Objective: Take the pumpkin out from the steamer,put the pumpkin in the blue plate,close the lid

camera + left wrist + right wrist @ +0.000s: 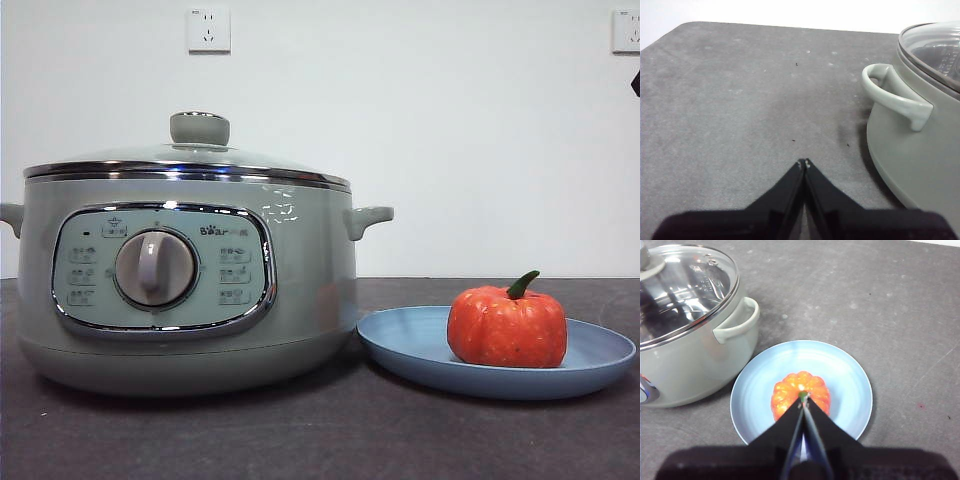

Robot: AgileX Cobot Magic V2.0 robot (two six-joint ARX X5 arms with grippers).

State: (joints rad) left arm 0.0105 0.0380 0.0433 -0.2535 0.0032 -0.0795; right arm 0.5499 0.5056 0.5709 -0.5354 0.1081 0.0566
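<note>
**Pumpkin on the plate, lid down on the steamer**

Starting at the left, the left gripper [803,162] hangs over bare grey table [740,100] with its jaws pressed together and nothing between them, just off the steamer's side handle [892,97]. Next comes the steamer [300,290] itself, pale sage-green, its grey dial [155,268] facing the front camera, standing square on the table. The lid [180,160] sits flat on its rim, knob [199,128] straight up, chrome band catching the light. Nothing stands between pot and camera. Two wall sockets [208,29] show on the white wall behind.

Moving right, the blue plate [410,345] lies just beside the pot's base, perhaps touching it; the front view cannot settle that. On it sits the pumpkin [507,327], orange-red and ribbed, upright on its base, right of the plate's centre. Its dark green stem [523,284] curves up and leans right. The right gripper [804,405] hovers off to the side of the pumpkin, jaws closed tip to tip, empty.
</note>
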